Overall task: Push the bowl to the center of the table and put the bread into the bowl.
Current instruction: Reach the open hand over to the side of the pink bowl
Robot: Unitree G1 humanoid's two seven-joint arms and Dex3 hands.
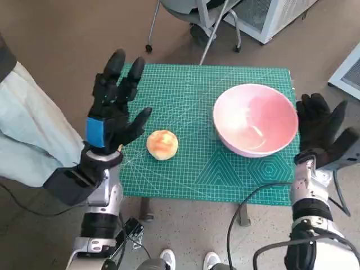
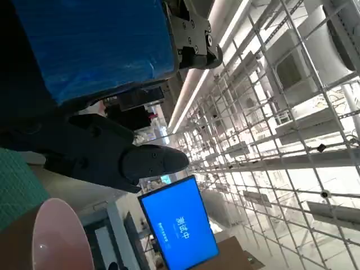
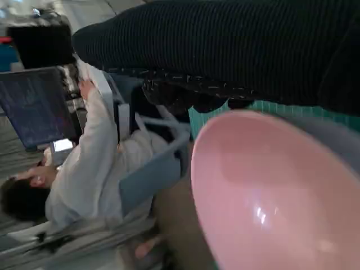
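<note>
- Fingers of our left hand [image 1: 115, 112] are spread and hold nothing; it hovers over the left part of the green mat [image 1: 185, 174].
- Bread [image 1: 162, 144] lies just beside that hand, left of mid-mat; we judge it light and soft, best cupped gently from both sides.
- Bowl [image 1: 256, 119] sits at the mat's right, near the edge; it looks rigid and smooth, likely to slide if we press its outer wall.
- Our right hand [image 1: 322, 126] is spread and grasps nothing, just beside the bowl's right rim, off the table edge.
- Room lies between bread and bowl.
</note>
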